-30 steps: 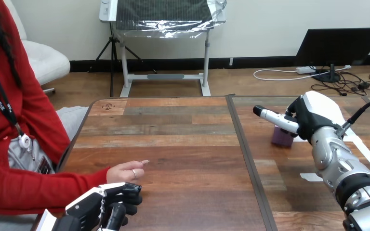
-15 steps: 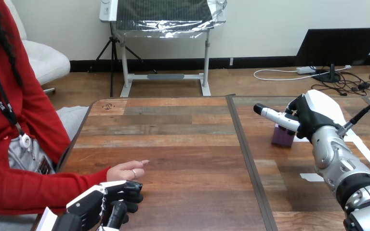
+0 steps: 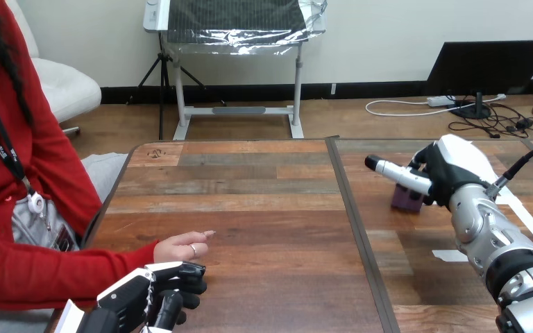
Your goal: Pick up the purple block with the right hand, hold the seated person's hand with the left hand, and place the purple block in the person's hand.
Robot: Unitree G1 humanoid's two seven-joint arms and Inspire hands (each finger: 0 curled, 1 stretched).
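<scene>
The purple block [image 3: 407, 198] rests on the right half of the table, on the dark panel. My right hand [image 3: 451, 170] is down over it from the right. The thumb reaches left across the block's top front edge and hides its upper part. At the table's front left, the person's hand [image 3: 180, 245] lies flat on the wood, fingers pointing right. My left hand [image 3: 154, 295] sits just in front of it with fingers curled. It is close against the near edge of the person's hand, and nothing shows in its grip.
A dark seam [image 3: 355, 229] runs front to back between the two tabletop panels. White tape strips [image 3: 450, 255] lie on the right panel near my right forearm. The person's red sleeve [image 3: 48, 274] lies along the table's left front edge.
My right hand has sunk slightly lower onto the purple block. My left hand and the person's hand have hardly moved.
</scene>
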